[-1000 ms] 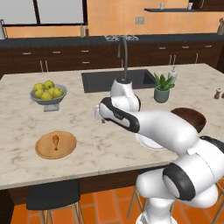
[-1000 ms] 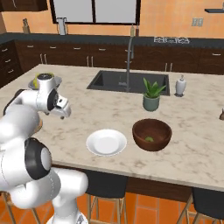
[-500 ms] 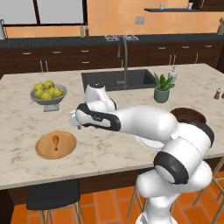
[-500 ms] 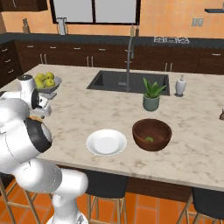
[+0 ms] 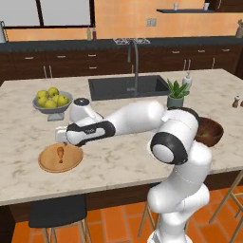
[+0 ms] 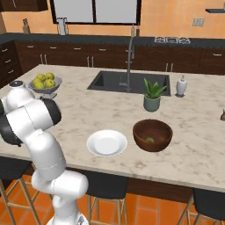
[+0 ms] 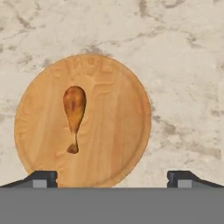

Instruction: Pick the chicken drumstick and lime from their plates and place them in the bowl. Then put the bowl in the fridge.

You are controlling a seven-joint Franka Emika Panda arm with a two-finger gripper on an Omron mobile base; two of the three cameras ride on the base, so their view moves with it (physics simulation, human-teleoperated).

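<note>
Wooden tan plate (image 5: 60, 158) lies near the left end of the marble counter (image 5: 28, 137) with the chicken drumstick (image 7: 74, 113) on it, faint raised lettering along its rim too worn to read. Above it hangs the gripper (image 7: 112, 177), jaws spread wide and empty. Farther right, the white plate (image 6: 107, 143) sits bare beside the bowl (image 6: 152, 135), which holds the lime (image 6: 150, 140).

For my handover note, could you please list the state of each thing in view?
Orange-brown chicken drumstick: lying on the tan wooden plate.
Small green lime: inside the dark wooden bowl.
Glossy white plate: empty.
Gripper: open, above the wooden plate.
</note>
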